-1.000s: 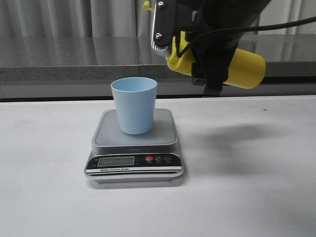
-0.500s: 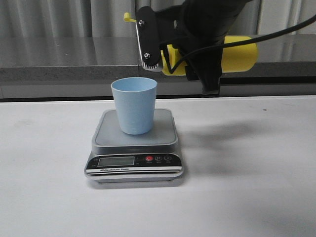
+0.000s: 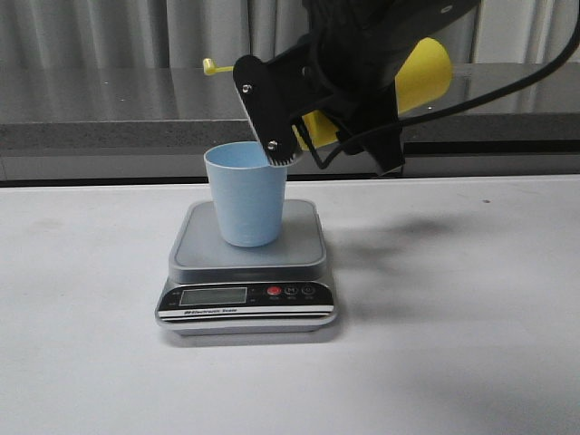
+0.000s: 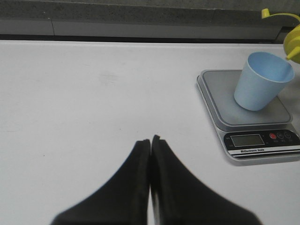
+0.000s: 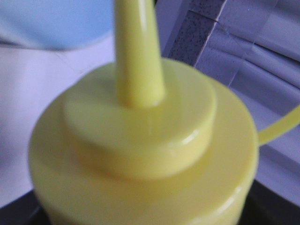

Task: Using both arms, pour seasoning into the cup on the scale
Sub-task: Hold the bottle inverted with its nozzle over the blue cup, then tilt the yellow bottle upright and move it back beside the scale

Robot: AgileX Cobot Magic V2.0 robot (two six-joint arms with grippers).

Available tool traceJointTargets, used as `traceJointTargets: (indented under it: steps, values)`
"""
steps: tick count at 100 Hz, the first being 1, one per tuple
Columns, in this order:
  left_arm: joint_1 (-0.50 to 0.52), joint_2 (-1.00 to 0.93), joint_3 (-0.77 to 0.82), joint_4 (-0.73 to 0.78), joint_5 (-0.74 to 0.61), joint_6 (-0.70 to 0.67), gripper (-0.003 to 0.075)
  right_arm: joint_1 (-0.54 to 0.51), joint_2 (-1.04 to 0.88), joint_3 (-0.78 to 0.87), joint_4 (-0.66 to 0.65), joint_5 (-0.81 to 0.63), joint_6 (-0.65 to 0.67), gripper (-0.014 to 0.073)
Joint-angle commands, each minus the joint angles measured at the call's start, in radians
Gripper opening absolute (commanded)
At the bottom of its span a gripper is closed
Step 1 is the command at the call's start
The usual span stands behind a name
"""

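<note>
Glossy yellow seasoning [image 3: 421, 77] tilted over the tapered pale-blue cup [image 3: 246, 194].
Right gripper [image 3: 304, 118] apparently clamps the bottle; left gripper [image 4: 150, 140] pressed closed, empty; cup on the matte silver scale [image 3: 249, 272].

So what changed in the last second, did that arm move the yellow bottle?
Yes. The right gripper, shut on the yellow plastic squeeze bottle, swung it leftward and tipped its nozzle down toward the pale blue plastic cup. The cup and silver-grey digital scale stayed put.
</note>
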Motion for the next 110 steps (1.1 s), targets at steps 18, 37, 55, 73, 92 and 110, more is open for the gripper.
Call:
traceJointTargets:
  steps: [18, 37, 55, 73, 92, 110]
  values:
    - [0.003, 0.009, -0.027, -0.004, -0.076, -0.006, -0.0020, 0.005, -0.073, -0.036, 0.016, 0.029, 0.017, 0.0287]
    - [0.003, 0.009, -0.027, -0.004, -0.076, -0.006, -0.0020, -0.023, -0.147, -0.036, 0.166, -0.038, 0.090, 0.0287]
    - [0.003, 0.009, -0.027, -0.004, -0.076, -0.006, -0.0020, -0.082, -0.231, -0.036, 0.390, -0.219, 0.168, 0.0287]
    - [0.003, 0.009, -0.027, -0.004, -0.076, -0.006, -0.0020, -0.142, -0.276, -0.031, 0.622, -0.324, 0.176, 0.0287]
    - [0.003, 0.009, -0.027, -0.004, -0.076, -0.006, -0.0020, -0.208, -0.278, 0.002, 0.861, -0.470, 0.176, 0.0287]
    - [0.003, 0.009, -0.027, -0.004, -0.076, -0.006, -0.0020, -0.278, -0.278, 0.117, 1.058, -0.696, 0.175, 0.0287]
